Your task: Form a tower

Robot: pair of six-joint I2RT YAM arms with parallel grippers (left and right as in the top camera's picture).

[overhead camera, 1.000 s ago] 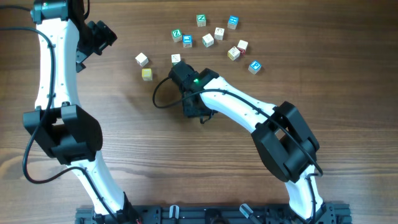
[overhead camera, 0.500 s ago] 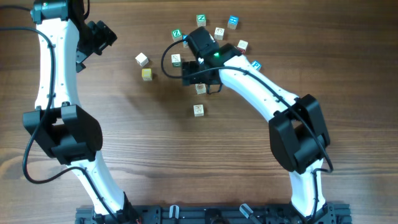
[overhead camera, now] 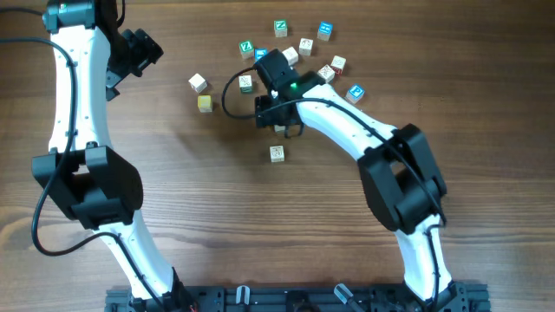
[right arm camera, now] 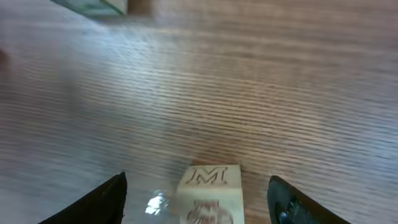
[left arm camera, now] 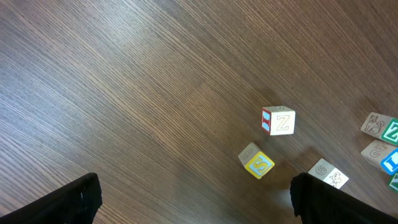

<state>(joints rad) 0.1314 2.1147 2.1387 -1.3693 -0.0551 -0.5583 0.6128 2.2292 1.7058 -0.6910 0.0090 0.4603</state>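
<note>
**Right pincer** [right arm camera: 198, 198]: the fingers stand apart with the M cube [right arm camera: 210, 185] between them. A gap shows on either side, so nothing is clamped.

**Tower** [overhead camera: 277, 153]: it stands alone on the table [overhead camera: 156, 199], near the pincer on the robot's base side. From above you see one pale face, and you cannot tell whether it is one cube high or more.

**Handling:** expect each cube to be light, rigid wood with smooth, flat faces. Take it squarely on two opposite side faces and set it down level. A narrow stack will likely topple at a sideways nudge.

**Count, overhead view:** fourteen cubes in all, two of them partly covered by the arm. Two are green-faced, three blue-faced, the rest pale or yellowish. Twelve are loose cubes [overhead camera: 324, 31] lying beyond the pincer.

**Left pincer** [left arm camera: 196, 202]: the fingers are wide apart with nothing between them, well apart from the tower.
</note>
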